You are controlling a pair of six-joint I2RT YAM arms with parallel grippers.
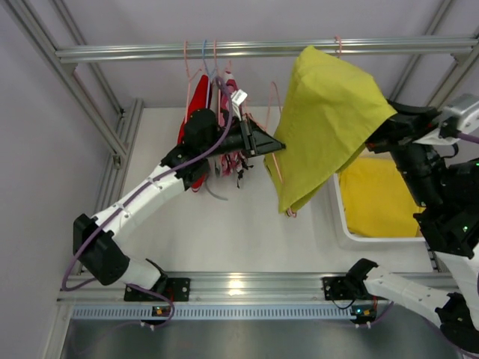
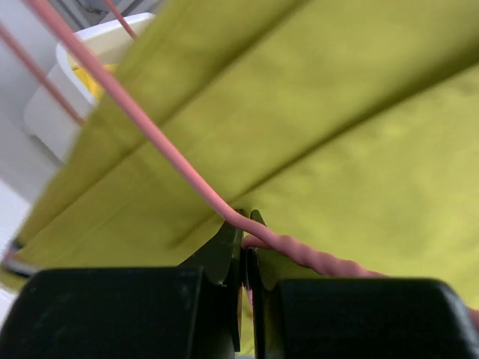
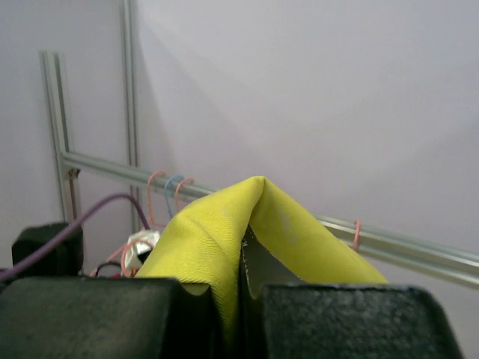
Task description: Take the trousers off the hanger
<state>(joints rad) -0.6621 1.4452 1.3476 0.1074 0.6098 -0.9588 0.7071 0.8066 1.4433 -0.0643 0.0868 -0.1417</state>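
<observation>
The duller yellow-green trousers (image 1: 325, 120) hang draped over a pink wire hanger (image 1: 278, 178) below the top rail. My left gripper (image 1: 277, 143) is at the cloth's left edge. In the left wrist view it (image 2: 245, 243) is shut on the pink hanger wire (image 2: 187, 173), with the trousers (image 2: 337, 127) right behind. My right gripper (image 1: 374, 137) is at the cloth's right edge. In the right wrist view it (image 3: 241, 280) is shut on a raised fold of the trousers (image 3: 217, 224). The bright yellow trousers (image 1: 378, 196) lie in the white bin (image 1: 340, 217).
A red garment (image 1: 196, 108) and a pink patterned garment (image 1: 230, 158) hang on other hangers left of my left gripper. The metal rail (image 1: 150, 52) runs across the top. The bin (image 2: 52, 105) also shows in the left wrist view. Frame posts stand at the far left.
</observation>
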